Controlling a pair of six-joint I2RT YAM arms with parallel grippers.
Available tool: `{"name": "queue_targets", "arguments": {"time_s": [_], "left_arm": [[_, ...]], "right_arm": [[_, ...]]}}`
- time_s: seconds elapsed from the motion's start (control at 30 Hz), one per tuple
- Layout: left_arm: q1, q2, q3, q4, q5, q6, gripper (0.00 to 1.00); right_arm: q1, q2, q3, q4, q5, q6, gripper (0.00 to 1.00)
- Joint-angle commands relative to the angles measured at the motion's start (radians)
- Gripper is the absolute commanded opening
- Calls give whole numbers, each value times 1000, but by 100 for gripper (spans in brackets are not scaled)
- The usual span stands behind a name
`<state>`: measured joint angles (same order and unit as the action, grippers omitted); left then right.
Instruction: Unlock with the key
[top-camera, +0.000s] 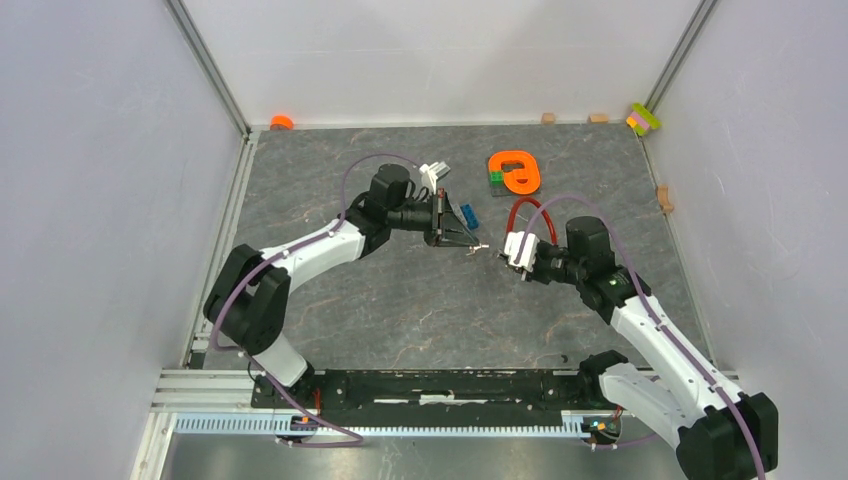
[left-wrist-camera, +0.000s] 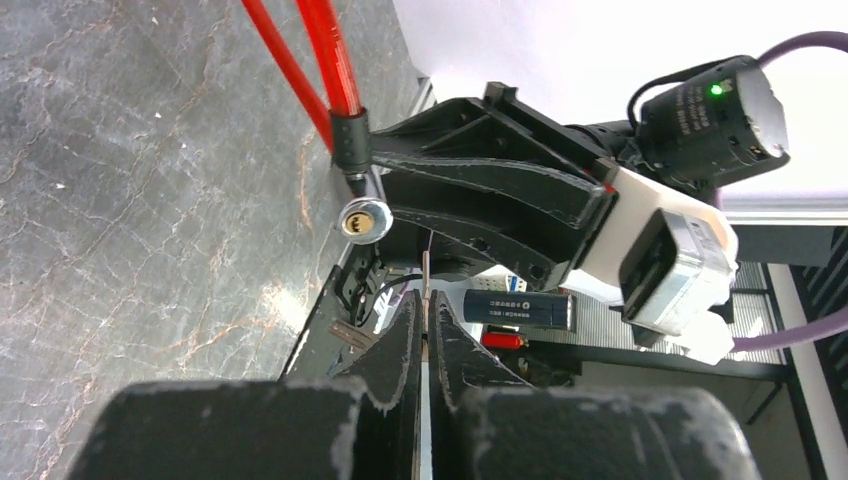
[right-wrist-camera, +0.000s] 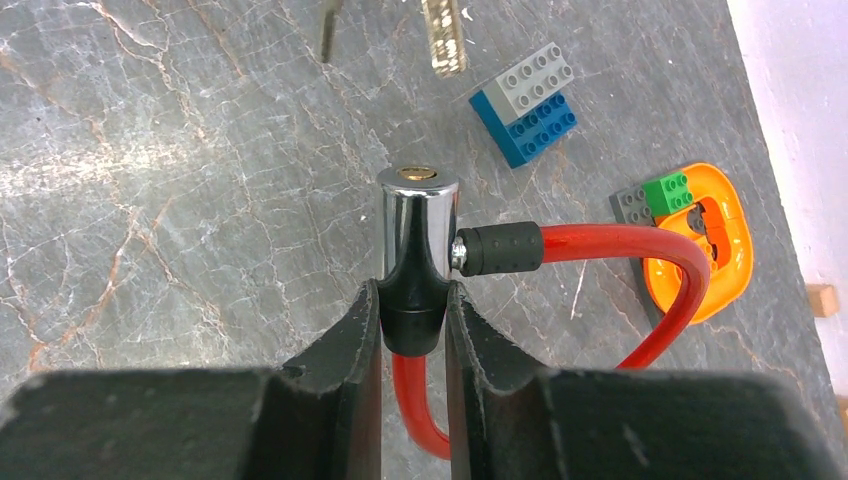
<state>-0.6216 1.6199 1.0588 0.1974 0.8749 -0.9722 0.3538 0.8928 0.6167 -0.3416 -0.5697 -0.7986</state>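
My left gripper (top-camera: 468, 243) is shut on the key (top-camera: 481, 247), a thin silver-grey blade seen edge-on sticking out past the fingertips in the left wrist view (left-wrist-camera: 426, 275). The key tip points at the keyhole face (left-wrist-camera: 362, 220) of the chrome lock cylinder (right-wrist-camera: 418, 225), a short gap away. My right gripper (right-wrist-camera: 413, 300) is shut on the black lower end of that cylinder and holds it above the table (top-camera: 521, 250). A red cable (right-wrist-camera: 620, 245) loops out of the cylinder. Blurred key pieces (right-wrist-camera: 443, 35) show beyond the keyhole.
A grey and blue brick stack (right-wrist-camera: 528, 105) lies on the table beyond the lock. An orange holder (top-camera: 515, 172) with a green brick (right-wrist-camera: 668, 190) sits at the back right. Small blocks (top-camera: 643, 118) line the back wall. An orange disc (top-camera: 281, 122) sits back left.
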Motion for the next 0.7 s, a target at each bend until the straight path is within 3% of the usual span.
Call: {"name": "queue_targets", "arguments": {"time_s": [0.0,0.37,0.67], "left_arm": [[-6,39,4,-9,33,-28,2],[-19,112,23,43,50,-70,2],[-23,103,39,28,46,-10,2]], "right_arm": [[6,-13,21,89,27,7,0],[8,-12,14,83,33,10,0],[10,-2,13,50,-4,-4,0]]}}
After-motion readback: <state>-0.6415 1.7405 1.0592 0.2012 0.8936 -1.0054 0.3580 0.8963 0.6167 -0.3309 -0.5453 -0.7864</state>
